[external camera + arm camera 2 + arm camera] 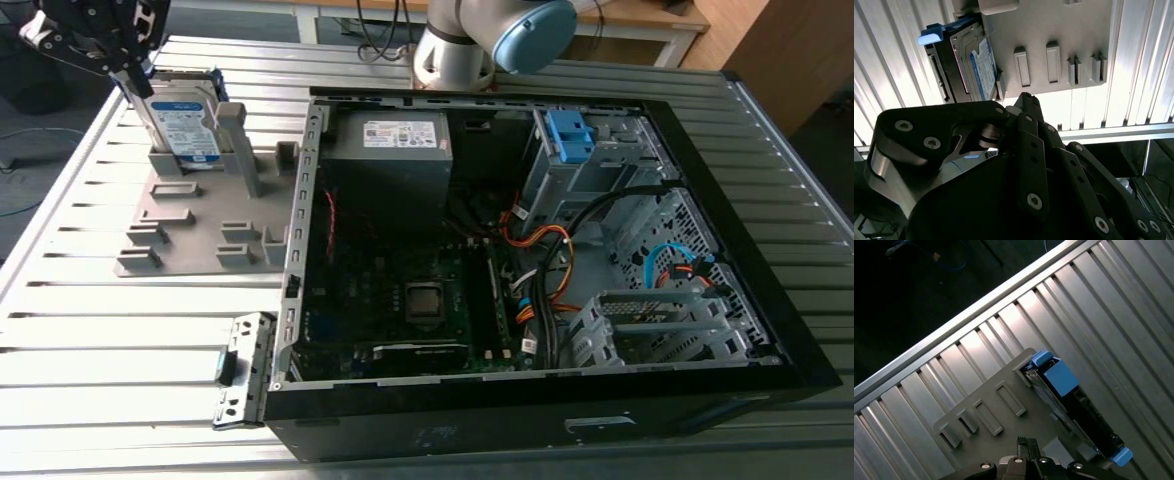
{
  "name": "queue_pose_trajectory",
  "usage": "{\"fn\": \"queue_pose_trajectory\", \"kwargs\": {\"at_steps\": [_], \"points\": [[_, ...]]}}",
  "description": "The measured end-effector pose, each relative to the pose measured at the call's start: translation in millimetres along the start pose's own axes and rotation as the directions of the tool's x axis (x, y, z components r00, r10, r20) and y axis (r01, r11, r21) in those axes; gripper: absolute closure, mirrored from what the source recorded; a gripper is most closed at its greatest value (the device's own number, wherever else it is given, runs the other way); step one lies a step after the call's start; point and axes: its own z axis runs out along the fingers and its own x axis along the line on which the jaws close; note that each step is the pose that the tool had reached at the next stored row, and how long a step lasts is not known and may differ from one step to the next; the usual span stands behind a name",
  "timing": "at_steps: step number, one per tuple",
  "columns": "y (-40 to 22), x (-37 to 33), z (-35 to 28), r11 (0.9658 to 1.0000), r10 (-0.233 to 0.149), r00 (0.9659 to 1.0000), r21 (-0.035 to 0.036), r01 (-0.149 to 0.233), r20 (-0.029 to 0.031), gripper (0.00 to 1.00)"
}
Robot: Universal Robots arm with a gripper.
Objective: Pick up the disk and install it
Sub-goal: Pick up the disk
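Note:
The disk stands upright on its edge in a slot of the grey holder plate, at the exterior view's upper left. It is a silver drive with a white-and-blue label and a blue carrier frame. My gripper hangs just above the disk's top edge, toward its far left corner. Whether it touches the disk cannot be told. In the second wrist view the disk lies beyond the black gripper linkage. The first wrist view has the disk edge-on with its blue tabs.
An open black computer case lies to the exterior view's right of the holder plate. Inside are a grey power supply, a drive cage with a blue bracket, cables and a mainboard. Everything rests on a slatted metal table. The arm's base stands behind the case.

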Motion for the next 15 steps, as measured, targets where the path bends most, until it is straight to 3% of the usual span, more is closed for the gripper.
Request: {"fn": "queue_pose_trajectory", "kwargs": {"at_steps": [15], "points": [[0.0,0.0,0.0,0.9979,-0.064,0.9979,-0.0017,0.064,-0.0025,0.89]]}}
